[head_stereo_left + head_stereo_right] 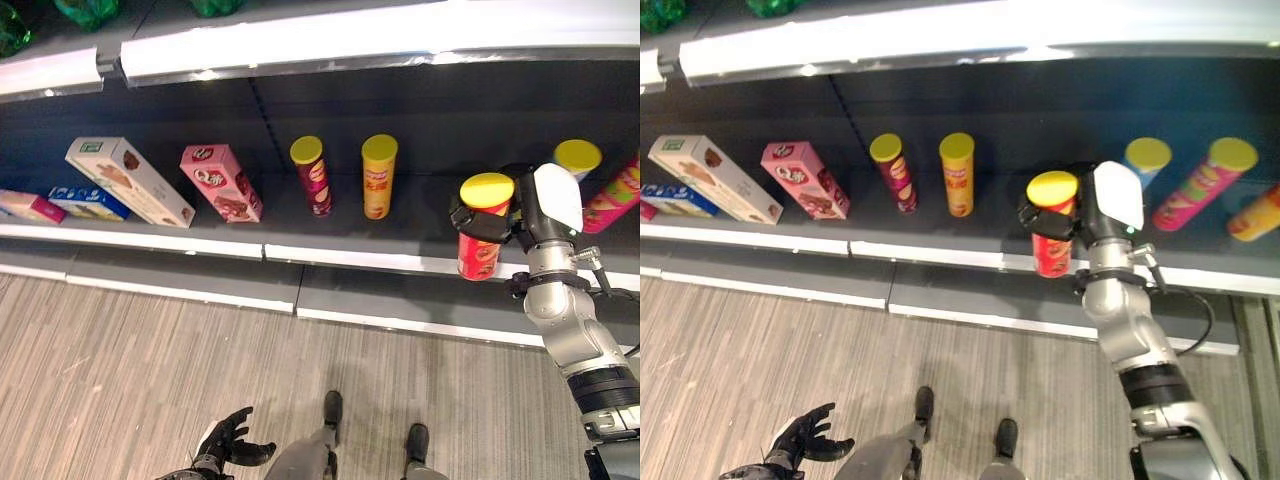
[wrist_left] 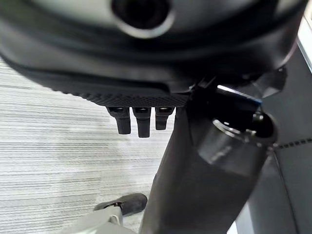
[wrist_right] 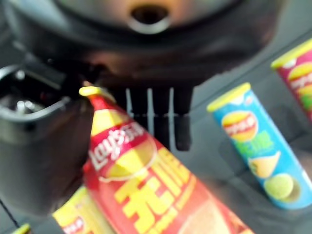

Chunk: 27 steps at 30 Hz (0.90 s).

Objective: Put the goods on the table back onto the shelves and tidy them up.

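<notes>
The right robot hand (image 1: 1095, 215) has its fingers wrapped round a red chip can (image 1: 1052, 240), held upright over the front of the shelf (image 1: 940, 250) (the left robot hand (image 1: 810, 435) hangs low, fingers loose), so next it should probably set the can down beside the orange chip can (image 1: 958, 175).

On the shelf (image 1: 350, 255), boxes (image 1: 128, 181) lie left, two cans (image 1: 345, 176) stand mid-shelf, and more cans (image 1: 1185, 180) lie right.

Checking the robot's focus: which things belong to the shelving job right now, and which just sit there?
In play:
right hand
red can, gripped at the shelf edge

Sitting by:
left hand, low
maroon can
orange can
blue can
pink box
</notes>
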### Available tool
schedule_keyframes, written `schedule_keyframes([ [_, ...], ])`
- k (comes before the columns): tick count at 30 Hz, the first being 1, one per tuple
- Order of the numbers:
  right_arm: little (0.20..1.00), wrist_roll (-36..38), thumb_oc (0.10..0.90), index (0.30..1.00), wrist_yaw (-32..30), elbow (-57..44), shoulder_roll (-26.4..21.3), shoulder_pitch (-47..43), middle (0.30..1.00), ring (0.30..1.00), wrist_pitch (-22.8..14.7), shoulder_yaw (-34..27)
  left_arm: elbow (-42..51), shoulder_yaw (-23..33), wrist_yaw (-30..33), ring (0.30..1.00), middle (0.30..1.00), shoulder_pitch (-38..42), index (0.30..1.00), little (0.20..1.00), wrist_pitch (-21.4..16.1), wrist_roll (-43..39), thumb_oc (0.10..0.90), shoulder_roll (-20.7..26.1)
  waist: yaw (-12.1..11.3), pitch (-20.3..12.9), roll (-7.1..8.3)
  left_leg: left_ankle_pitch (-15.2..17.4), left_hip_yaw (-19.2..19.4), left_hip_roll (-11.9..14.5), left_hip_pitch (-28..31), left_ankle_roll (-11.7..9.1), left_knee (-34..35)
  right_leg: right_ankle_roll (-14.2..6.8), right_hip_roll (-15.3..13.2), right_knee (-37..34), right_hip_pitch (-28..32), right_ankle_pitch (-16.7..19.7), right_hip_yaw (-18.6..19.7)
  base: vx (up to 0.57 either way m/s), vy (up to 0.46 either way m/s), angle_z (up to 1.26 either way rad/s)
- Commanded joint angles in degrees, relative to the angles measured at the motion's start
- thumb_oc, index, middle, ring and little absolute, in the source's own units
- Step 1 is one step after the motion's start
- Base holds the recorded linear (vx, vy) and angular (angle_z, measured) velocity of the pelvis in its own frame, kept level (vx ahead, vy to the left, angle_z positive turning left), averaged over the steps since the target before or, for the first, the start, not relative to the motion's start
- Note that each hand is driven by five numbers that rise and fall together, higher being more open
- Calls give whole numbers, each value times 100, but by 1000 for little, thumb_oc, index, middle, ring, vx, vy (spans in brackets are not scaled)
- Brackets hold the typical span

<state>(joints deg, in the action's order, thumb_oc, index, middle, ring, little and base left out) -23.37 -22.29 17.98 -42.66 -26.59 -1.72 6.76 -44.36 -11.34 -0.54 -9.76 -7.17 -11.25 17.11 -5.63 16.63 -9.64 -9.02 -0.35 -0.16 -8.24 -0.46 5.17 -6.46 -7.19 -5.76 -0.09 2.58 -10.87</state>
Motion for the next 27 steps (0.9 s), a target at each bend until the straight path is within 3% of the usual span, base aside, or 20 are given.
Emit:
schedule_keyframes([
  [1,300,-93,400,300,-932,-236,-292,-1209,300,300,-195,-251,119,-255,199,900,900,465,900,900,-290,-204,800,444,-116,-154,281,726,-277,250,270,-430,-17,-434,-608,156,19,-190,-57,-37,13,12],
  [13,300,-342,400,300,-1812,203,-569,-2265,300,300,128,-134,276,-667,358,900,900,887,900,900,-417,-336,800,323,-321,5,-216,515,-500,-2,-355,-468,-17,-525,-806,173,-388,-98,-308,-31,22,13],
  [27,300,-442,400,300,-2304,536,-966,-2619,300,300,366,-155,560,-782,421,900,900,1014,900,900,-553,-495,800,323,-419,46,-512,428,-568,-160,-740,-490,-17,-611,-943,177,-684,-9,-337,0,10,3],
])
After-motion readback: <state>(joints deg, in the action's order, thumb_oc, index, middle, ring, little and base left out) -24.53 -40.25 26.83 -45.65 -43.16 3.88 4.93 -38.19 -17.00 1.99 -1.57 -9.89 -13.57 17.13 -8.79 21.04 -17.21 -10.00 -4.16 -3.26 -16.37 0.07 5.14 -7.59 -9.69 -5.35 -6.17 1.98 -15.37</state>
